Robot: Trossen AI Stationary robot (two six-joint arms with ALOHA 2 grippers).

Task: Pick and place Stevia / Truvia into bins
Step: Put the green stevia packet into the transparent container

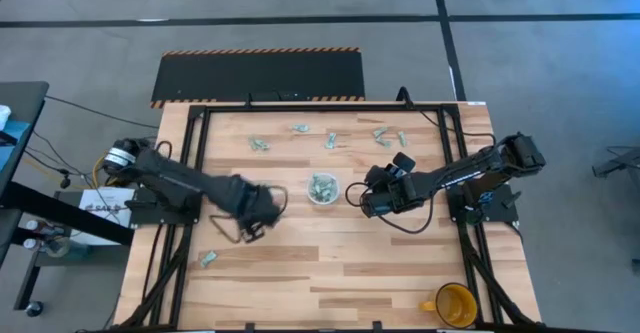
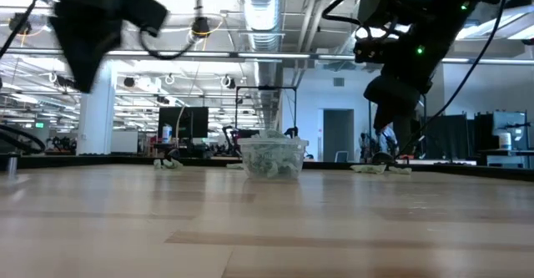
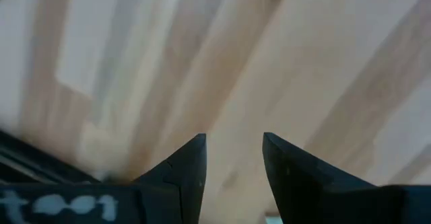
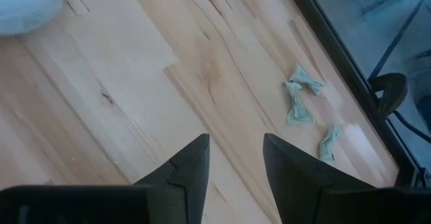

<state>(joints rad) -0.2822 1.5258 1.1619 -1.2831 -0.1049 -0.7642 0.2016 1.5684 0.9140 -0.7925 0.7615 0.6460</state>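
A pale wooden surface [image 1: 300,263] carries the work, with a small clear cup [image 1: 322,190] standing near its middle. The cup is already partly filled with pale green and white sachets, heaped up to about its rim; from table height the same cup [image 2: 273,157] shows the crumpled packets through its whitish wall.

More sachets lie loose toward the far edge of the surface: one at [image 1: 258,144], another at [image 1: 299,128], one at [image 1: 330,139], and a small cluster at [image 1: 388,135]. A single sachet [image 1: 208,259] sits apart near the left front corner. In the right wrist view, a few crumpled sachets [image 4: 298,99] lie on the wood near the dark frame rail.

The left gripper [image 1: 262,211] hangs over the surface just to the left of the cup, blurred in the overhead view. Its two dark fingers [image 3: 185,173] stand apart with wood and a bit of a sachet showing between them, so it is released and carries nothing.

The right gripper [image 1: 368,201] sits just to the right of the cup, pointing toward it. Its fingers [image 4: 192,163] are likewise spread with a clear gap of wood between them and nothing clamped; the pale rim of the cup [image 4: 27,12] shows at the corner of that view.

A yellow-orange mug [image 1: 455,304] stands at the right front corner, well apart from both arms.
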